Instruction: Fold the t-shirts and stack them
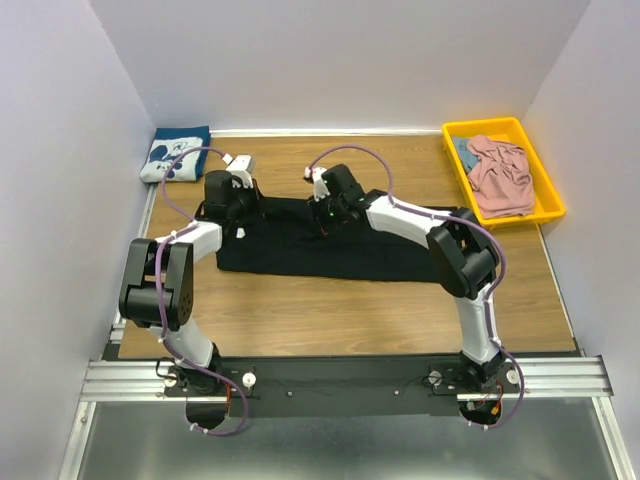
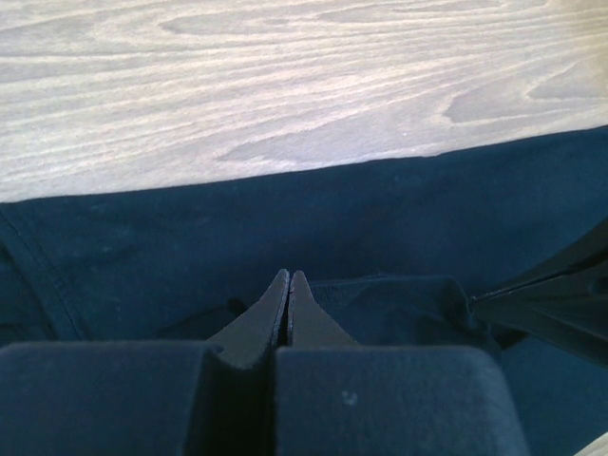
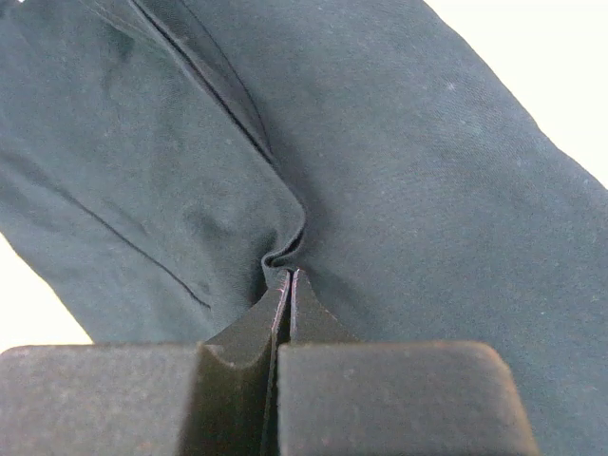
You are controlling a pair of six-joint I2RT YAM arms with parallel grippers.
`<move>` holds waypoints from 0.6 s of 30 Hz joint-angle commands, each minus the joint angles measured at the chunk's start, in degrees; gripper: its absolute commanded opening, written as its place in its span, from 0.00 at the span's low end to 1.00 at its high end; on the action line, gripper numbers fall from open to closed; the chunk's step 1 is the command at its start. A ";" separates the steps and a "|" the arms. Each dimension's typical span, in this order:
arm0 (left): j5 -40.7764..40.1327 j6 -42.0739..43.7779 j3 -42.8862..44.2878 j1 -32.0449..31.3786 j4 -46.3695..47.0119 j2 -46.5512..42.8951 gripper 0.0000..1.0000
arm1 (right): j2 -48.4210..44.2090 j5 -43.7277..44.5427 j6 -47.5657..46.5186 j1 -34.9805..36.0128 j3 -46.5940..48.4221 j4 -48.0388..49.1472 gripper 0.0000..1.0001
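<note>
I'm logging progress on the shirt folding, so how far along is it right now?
Done: the navy t-shirt lies folded in the far left corner. In hand: the black t-shirt is spread mid-table, the right gripper pinching a pucker of it, the left gripper shut over it, grip unclear. To do: finishing that fold, the crumpled pink t-shirt in the yellow bin, and stacking.

No word, brand, label or number is legible anywhere, the folded navy t-shirt point(image 1: 192, 140) at far left bearing only a white cartoon print point(image 1: 163, 156).
</note>
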 commanded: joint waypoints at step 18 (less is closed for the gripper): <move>-2.72 -2.61 -6.17 0.50 -2.04 -8.03 0.00 | -5.37 22.71 -10.96 7.97 2.78 -4.30 0.07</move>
